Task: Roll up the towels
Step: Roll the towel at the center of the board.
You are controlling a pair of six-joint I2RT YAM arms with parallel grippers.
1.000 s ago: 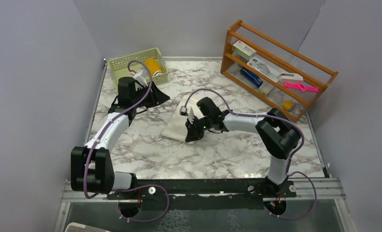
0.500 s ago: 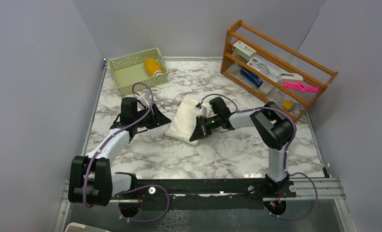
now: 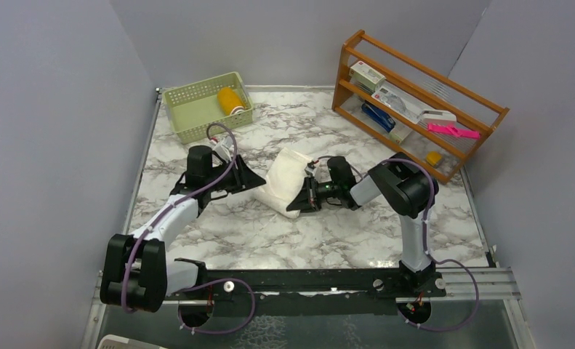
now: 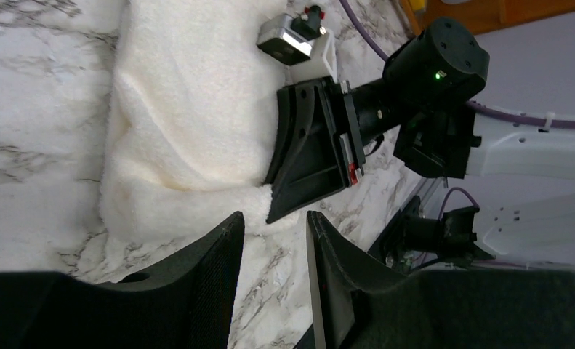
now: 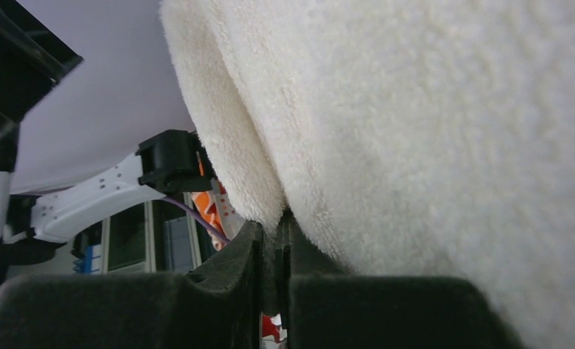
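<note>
The cream-white towel (image 3: 283,180) lies bunched and partly folded over mid-table. It fills the right wrist view (image 5: 429,109) and shows in the left wrist view (image 4: 190,109). My right gripper (image 3: 299,201) is shut on the towel's near edge, with a fold of cloth pinched between its fingers (image 5: 273,236). My left gripper (image 3: 253,179) is open and empty, raised over the marble just left of the towel, and its fingertips (image 4: 230,225) almost touch the edge. The mustard-yellow towel (image 3: 230,99) sits rolled in the green basket.
The green plastic basket (image 3: 197,109) stands at the back left. A wooden rack (image 3: 415,102) with boxes and small items stands at the back right. Grey walls enclose the table on three sides.
My left arm has swung from the basket to the towel's left side. My right gripper still holds the towel edge in about the same place.
</note>
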